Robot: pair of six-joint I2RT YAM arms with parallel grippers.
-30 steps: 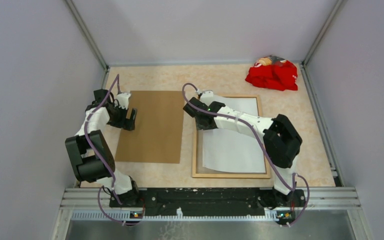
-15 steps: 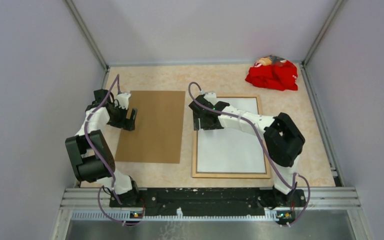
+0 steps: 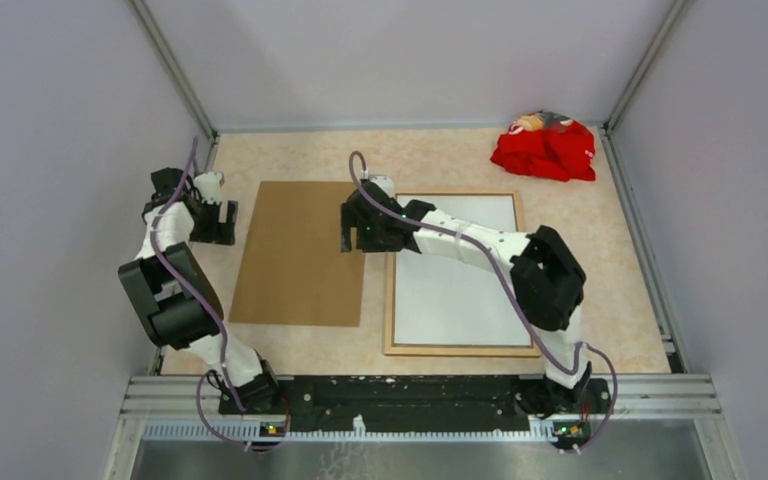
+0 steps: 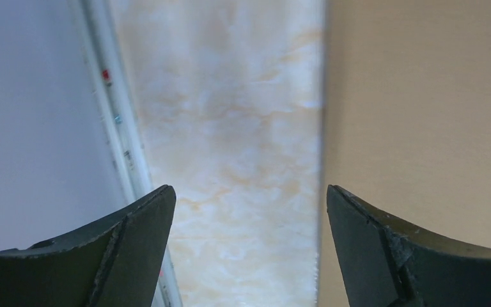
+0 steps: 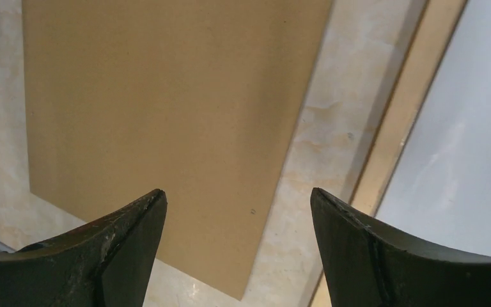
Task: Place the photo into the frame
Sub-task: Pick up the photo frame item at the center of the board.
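White-backed photo (image 3: 460, 280), seated in frame (image 3: 460, 349), beside wide-open right claw (image 3: 348, 232). Equally wide left claw (image 3: 228, 222), brown board (image 3: 300, 270) alongside.

table (image 3: 440, 160): marbled | on it: backing board (image 3: 305, 255); frame (image 3: 460, 350); red cloth (image 3: 545, 150)

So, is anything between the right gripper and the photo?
Nothing visible. The right gripper hangs open over the backing board's edge; the photo lies beside it, white side up in the frame, uncovered.
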